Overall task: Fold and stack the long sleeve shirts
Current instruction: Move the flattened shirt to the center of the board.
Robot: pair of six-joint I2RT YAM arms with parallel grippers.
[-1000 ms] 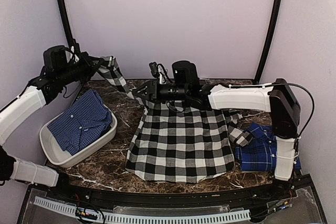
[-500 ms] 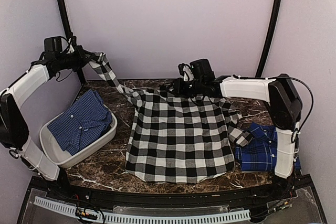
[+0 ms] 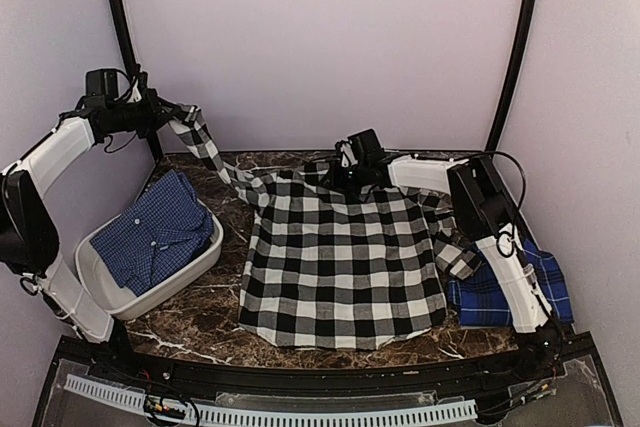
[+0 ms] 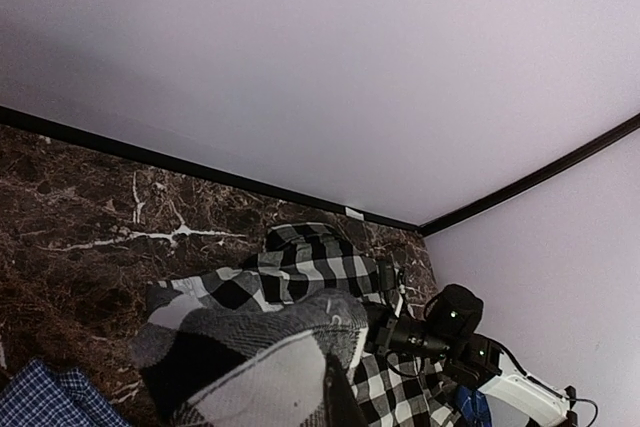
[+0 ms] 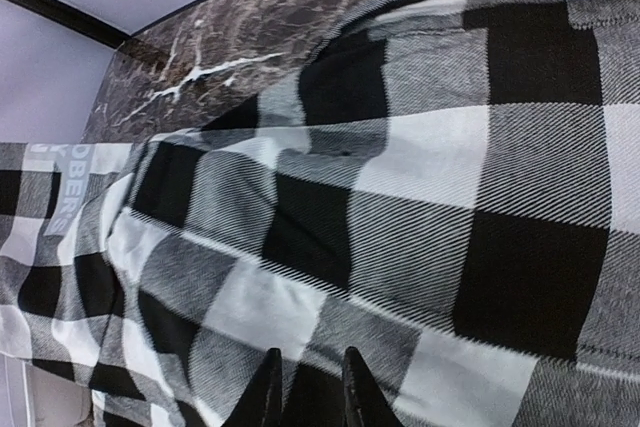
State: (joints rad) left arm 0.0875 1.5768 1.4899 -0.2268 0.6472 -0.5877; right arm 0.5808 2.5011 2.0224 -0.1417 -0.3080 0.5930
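One checked shirt (image 3: 345, 267): flat, centre of worktop (image 3: 200, 319), laid for folding; left claw (image 3: 172, 115) clamps its sleeve (image 3: 210, 152), raised far left, likely to draw it straight; right claw (image 3: 347, 169) is part open over the shirt's upper part, far centre; blue plaid shirt (image 3: 490, 292): lying near right, folded.

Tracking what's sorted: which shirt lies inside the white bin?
The fine-checked blue shirt, at left in the white bin; the black-and-white shirt and blue plaid shirt are on the table.
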